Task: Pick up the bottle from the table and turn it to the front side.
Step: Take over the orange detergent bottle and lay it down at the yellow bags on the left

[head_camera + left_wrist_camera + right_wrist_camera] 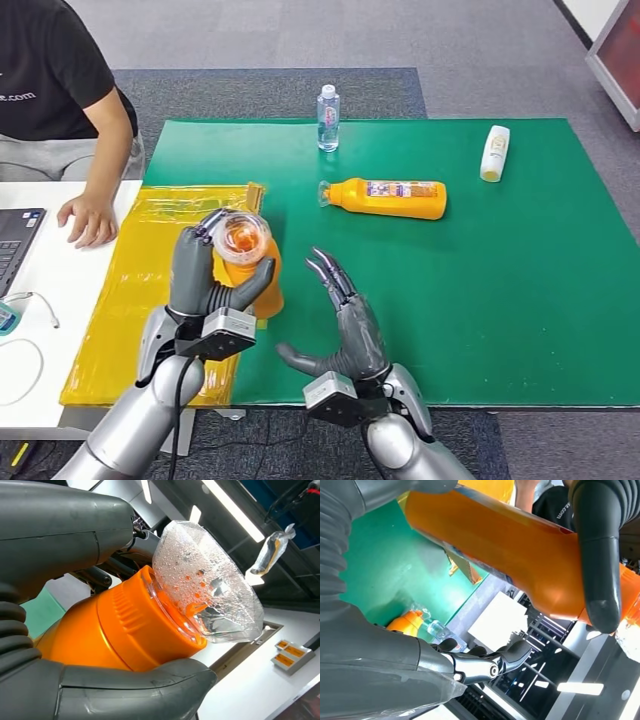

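Note:
My left hand (202, 280) grips an orange bottle (253, 270) upright above the yellow sheet, its clear cap (241, 236) pointing up toward the camera. In the left wrist view the orange bottle (113, 630) and its bubbly clear cap (203, 590) sit between the thumb and fingers. My right hand (343, 320) is open just right of the bottle, fingers spread, not touching it. In the right wrist view the orange bottle (508, 545) passes above my right hand's fingers (486, 662), with the left thumb (601, 575) across it.
A second orange bottle (389, 198) lies on its side on the green mat (528, 300). A small clear water bottle (327, 118) stands at the mat's far edge; a white bottle (494, 153) lies far right. A person's hand (89, 218) rests on the white table at left.

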`<state>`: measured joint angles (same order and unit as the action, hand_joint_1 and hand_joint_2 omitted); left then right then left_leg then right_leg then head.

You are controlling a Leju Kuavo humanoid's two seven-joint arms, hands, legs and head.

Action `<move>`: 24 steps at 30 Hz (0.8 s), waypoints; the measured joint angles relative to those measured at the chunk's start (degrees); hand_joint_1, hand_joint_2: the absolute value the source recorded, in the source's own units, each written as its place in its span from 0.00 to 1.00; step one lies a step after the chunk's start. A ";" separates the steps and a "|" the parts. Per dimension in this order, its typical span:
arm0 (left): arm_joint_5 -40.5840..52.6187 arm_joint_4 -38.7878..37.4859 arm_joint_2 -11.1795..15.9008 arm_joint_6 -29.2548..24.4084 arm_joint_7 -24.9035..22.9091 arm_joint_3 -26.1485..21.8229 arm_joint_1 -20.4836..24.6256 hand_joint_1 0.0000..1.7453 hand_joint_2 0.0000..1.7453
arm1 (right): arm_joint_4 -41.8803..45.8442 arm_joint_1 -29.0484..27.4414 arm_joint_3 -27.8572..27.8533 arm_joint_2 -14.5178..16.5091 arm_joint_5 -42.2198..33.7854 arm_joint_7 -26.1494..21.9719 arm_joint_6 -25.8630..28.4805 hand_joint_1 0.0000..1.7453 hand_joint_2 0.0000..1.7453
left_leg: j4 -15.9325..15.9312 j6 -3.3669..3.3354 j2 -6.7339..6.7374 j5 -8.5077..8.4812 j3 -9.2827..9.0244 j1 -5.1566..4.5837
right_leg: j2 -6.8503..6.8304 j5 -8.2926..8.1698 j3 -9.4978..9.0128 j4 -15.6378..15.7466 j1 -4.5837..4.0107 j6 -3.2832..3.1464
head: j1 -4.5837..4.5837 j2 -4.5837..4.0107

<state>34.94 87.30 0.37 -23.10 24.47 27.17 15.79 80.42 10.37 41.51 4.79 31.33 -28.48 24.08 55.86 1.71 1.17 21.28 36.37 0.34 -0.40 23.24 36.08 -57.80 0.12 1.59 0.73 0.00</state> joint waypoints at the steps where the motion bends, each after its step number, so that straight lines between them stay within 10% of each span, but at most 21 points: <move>1: 0.23 0.08 0.07 0.12 -0.15 -0.04 0.12 1.00 1.00 | 0.01 -0.08 0.00 0.01 0.01 0.01 0.09 0.00 0.00 | 0.00 0.00 0.00 0.00 0.00 0.00 | 0.00 0.00 0.00 0.00 0.00 0.00 | 0.00 0.00; 24: 12.75 -4.18 5.04 8.63 -4.62 1.23 1.31 1.00 1.00 | 0.97 -3.22 -1.97 0.45 -0.11 0.20 1.08 0.00 0.00 | 0.00 0.01 0.01 0.00 0.00 0.00 | 0.01 0.00 0.02 0.00 0.00 0.00 | -0.01 0.00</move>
<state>47.69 83.12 5.42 -14.46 19.86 28.40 17.10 81.39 7.14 39.54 5.24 31.21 -28.28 25.16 55.86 1.72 1.18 21.28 36.37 0.35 -0.39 23.25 36.10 -57.80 0.11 1.59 0.73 0.00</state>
